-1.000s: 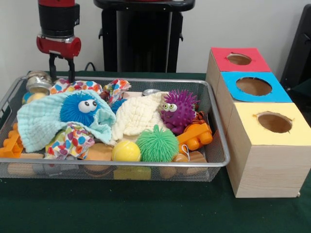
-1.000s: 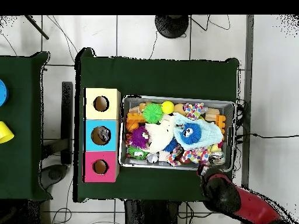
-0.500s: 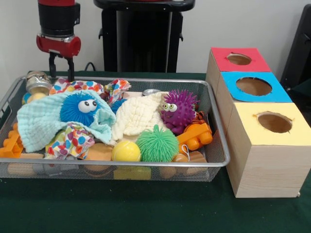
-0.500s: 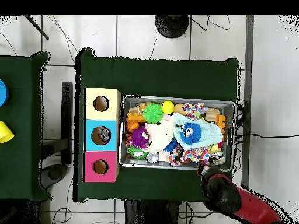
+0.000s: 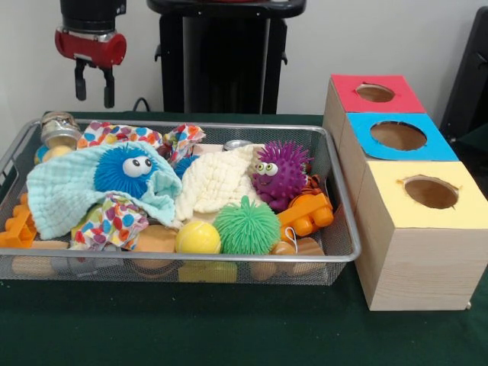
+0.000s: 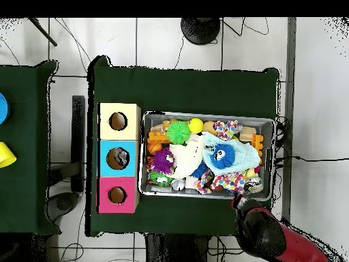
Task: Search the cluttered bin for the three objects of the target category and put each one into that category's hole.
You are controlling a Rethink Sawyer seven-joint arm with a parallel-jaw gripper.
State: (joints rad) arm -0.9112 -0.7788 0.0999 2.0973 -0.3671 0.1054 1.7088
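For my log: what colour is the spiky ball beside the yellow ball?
Green spiky ball, clearest in the front view, beside the yellow ball.

On the desk [image 5: 229, 335], the wire bin [image 5: 345, 206] sits at nine o'clock of three holed boxes [image 5: 415, 229] in a row. The tool [image 5: 92, 85] hangs above the bin's eleven o'clock corner, apart from it.

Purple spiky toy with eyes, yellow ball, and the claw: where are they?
Purple spiky toy with eyes [image 5: 279, 172], front view, its body.
Yellow ball [image 5: 198, 238], front view, its middle.
Claw [image 5: 92, 82], front view, between its tips.
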